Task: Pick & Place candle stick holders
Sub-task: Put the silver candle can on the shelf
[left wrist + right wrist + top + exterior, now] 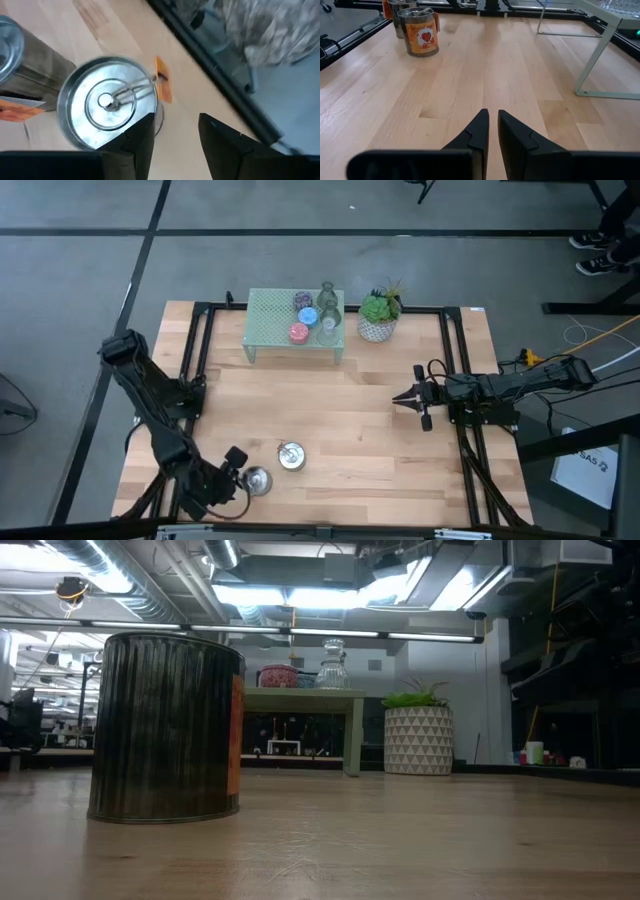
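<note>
Two shiny silver tin holders stand on the table near its front edge: one (pixel 291 456) with a red-and-orange label (pixel 420 31), and one (pixel 258 480) next to my left gripper (pixel 238 465). In the left wrist view that gripper (pixel 175 140) is open above the table. The nearer tin (pixel 107 102) lies beside one finger, not between the two. Pink (pixel 298 332), blue (pixel 308 316), purple (pixel 303 300) and clear glass (pixel 328 295) holders stand on the mint-green mesh stand (pixel 270 320). My right gripper (pixel 405 397) is shut and empty at mid-right. My left gripper points down beside the nearer silver tin. One finger (pixel 137 142) stands in front of the tin's rim (pixel 145 107). I cannot tell whether it touches it.
A green plant in a white pot (pixel 379 315) stands right of the stand at the far edge. Black frame rails (pixel 462 360) run along the table's left and right sides. Bare wood lies between the stand and the tins (pixel 340 410).
</note>
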You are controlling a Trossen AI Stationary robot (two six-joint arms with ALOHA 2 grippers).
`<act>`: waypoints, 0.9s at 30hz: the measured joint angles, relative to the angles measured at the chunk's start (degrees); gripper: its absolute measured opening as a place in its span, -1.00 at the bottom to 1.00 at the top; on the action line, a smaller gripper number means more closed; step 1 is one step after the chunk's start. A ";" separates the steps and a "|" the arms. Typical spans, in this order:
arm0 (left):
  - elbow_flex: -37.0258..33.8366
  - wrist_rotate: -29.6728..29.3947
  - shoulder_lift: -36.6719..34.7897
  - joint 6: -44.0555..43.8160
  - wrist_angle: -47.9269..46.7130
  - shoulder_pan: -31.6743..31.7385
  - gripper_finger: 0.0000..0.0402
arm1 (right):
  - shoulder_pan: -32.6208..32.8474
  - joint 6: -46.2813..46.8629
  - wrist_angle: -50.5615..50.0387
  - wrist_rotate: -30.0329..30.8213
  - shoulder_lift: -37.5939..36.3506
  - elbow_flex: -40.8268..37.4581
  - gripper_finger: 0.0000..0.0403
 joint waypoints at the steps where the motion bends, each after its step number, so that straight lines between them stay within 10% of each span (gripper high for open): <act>1: 0.00 -0.36 0.86 1.27 0.17 -0.02 -0.27 | 0.00 -0.01 0.01 0.00 0.00 0.00 -0.78; 27: -0.07 -5.27 0.30 20.15 -1.59 1.91 -0.47 | 0.02 -0.01 -0.02 0.02 0.00 0.04 -0.78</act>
